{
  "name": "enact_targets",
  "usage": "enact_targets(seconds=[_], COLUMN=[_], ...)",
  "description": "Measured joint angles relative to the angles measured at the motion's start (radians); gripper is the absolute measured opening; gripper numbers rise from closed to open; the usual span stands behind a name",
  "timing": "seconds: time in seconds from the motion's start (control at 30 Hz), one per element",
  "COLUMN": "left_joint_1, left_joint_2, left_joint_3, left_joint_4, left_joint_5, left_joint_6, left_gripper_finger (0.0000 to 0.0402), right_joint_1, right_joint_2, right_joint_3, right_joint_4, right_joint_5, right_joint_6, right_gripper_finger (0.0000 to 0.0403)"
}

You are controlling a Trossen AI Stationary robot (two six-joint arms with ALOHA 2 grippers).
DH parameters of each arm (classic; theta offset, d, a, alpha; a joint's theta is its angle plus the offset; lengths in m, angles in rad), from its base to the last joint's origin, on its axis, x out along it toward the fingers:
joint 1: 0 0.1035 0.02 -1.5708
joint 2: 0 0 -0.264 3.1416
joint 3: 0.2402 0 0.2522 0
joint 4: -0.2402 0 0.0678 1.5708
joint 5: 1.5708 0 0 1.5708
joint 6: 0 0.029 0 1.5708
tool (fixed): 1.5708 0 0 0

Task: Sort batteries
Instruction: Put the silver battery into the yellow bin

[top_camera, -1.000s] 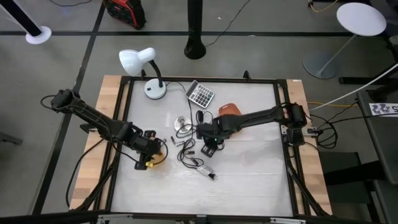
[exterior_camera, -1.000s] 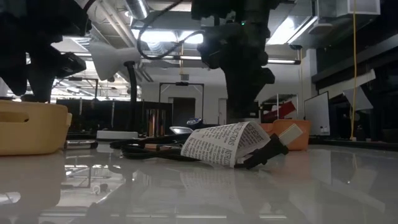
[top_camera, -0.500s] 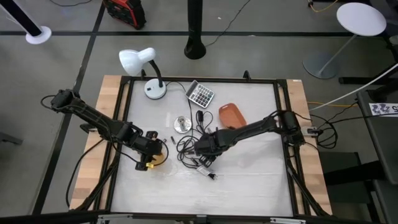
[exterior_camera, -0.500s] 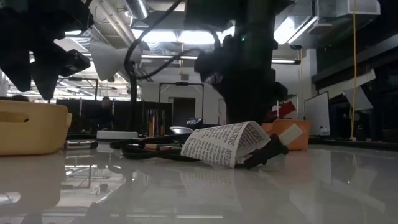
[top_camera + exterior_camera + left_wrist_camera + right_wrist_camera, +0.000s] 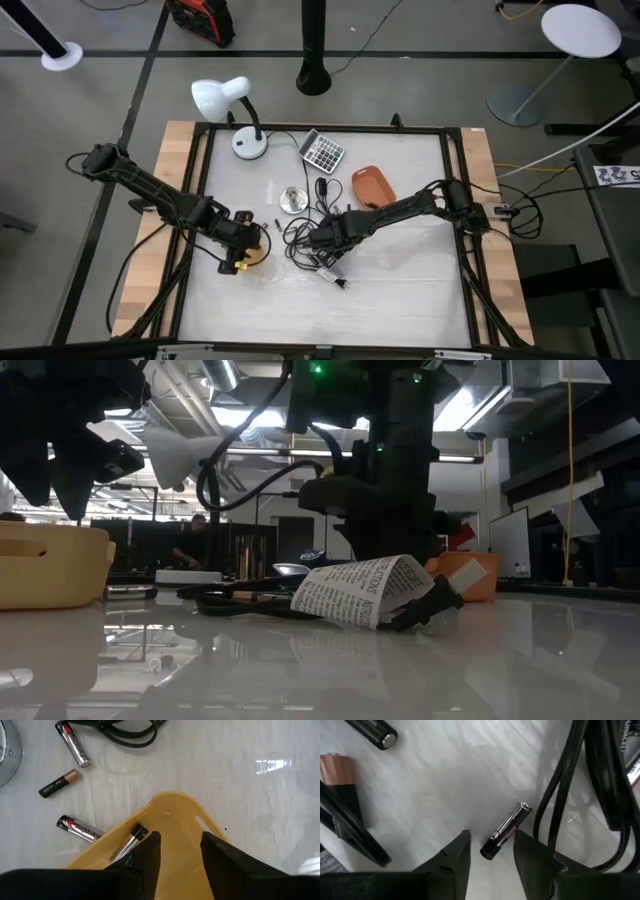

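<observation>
Two grippers are at work over the white table [image 5: 400, 270]. The right gripper [image 5: 490, 851] is low over the middle of the table, its fingers [image 5: 452, 860] spread apart with a small black battery [image 5: 506, 830] lying on the surface in the gap just ahead of the tips, slanted and not gripped. Black cables [image 5: 580, 795] loop just beside that battery. A copper-topped battery [image 5: 337, 777] and the end of another dark battery [image 5: 375, 732] lie farther off on the other side, the copper-topped one partly crossed by a cable. In the high view this gripper [image 5: 325, 237] sits amid the cable tangle [image 5: 305, 245], near a folded printed paper [image 5: 360, 592].

The left gripper [image 5: 177, 850] hovers over a yellow bowl [image 5: 180, 820] near the table's left side, its fingers [image 5: 150, 852] parted and holding nothing. One battery [image 5: 127, 844] lies inside the bowl, close against one finger. Three more batteries rest on the table just beyond the bowl's rim: a silver one with red markings [image 5: 80, 829], a black and copper one [image 5: 58, 784], and another silver one [image 5: 72, 744] near a cable loop [image 5: 125, 730].
</observation>
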Motion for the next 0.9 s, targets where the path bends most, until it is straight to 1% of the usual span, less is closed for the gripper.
enact_targets(seconds=[0.1, 0.37, 0.43, 0.63, 0.9], left_joint_1=[0.000, 0.000, 0.000, -0.001, -0.001], left_joint_2=[0.000, 0.000, 0.000, -0.011, -0.111], left_joint_3=[0.000, 0.000, 0.000, 0.009, 0.013], left_joint_4=[0.000, 0.000, 0.000, 0.001, -0.025], left_joint_5=[0.004, 0.008, 0.024, 0.092, 0.102], left_joint_6=[0.007, 0.007, 0.008, 0.023, 0.006], left_gripper_finger=[0.0132, 0.0132, 0.0132, 0.0114, 0.0086], right_joint_1=[0.000, 0.001, 0.001, 0.001, 0.000], right_joint_2=[0.002, 0.010, 0.010, 0.015, 0.019], right_joint_3=[0.001, 0.001, 0.001, 0.023, 0.100], right_joint_4=[0.008, 0.019, 0.019, 0.008, 0.030], right_joint_5=[0.000, 0.022, 0.023, 0.023, 0.038], right_joint_6=[0.003, 0.004, 0.000, -0.012, -0.082], right_gripper_finger=[0.0109, 0.0014, 0.0008, 0.0024, 0.0010])
